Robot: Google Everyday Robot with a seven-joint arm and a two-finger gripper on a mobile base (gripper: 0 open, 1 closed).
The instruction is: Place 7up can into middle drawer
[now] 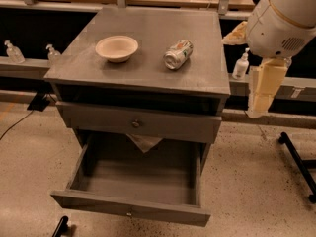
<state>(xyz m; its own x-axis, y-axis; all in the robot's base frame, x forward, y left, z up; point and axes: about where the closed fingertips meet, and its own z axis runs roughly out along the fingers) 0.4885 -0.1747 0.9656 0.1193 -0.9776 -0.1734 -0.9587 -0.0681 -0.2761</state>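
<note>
The 7up can [178,54] lies on its side on the grey cabinet top [148,68], right of centre, with a shiny end facing front-left. The middle drawer [129,210] is pulled open low at the front, and its grey floor is bare. My gripper [260,90] hangs on the cream end of my white arm, right of the cabinet. It sits beyond the top's right edge, apart from the can and higher than it, holding nothing that shows.
A cream bowl [117,47] sits left of the can. The upper drawer front with a round brassy knob [136,124] is closed, with crumpled white material [143,142] below it. Pump bottles [240,64] [14,52] stand on the side ledges. A black stand leg [296,157] lies on the floor at right.
</note>
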